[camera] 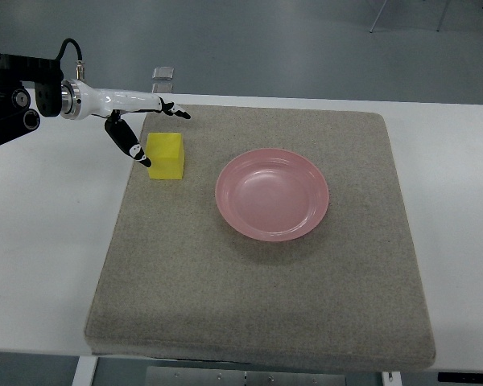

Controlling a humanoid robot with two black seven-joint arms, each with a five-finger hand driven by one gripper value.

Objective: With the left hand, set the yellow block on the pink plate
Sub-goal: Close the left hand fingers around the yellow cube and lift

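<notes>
A yellow block (166, 155) sits on the grey mat (258, 281) near its far left corner. A pink plate (272, 193) lies on the mat to the block's right, a short gap between them. My left hand (149, 129) comes in from the left edge and hovers just left of and behind the block. Its fingers are spread: the thumb (129, 143) points down beside the block's left face, the other fingers (165, 105) reach out behind the block. It holds nothing. The right arm is out of view.
The mat lies on a white table (40, 241). A small clear fixture (163, 74) stands at the table's far edge behind the hand. The floor shows beyond the table.
</notes>
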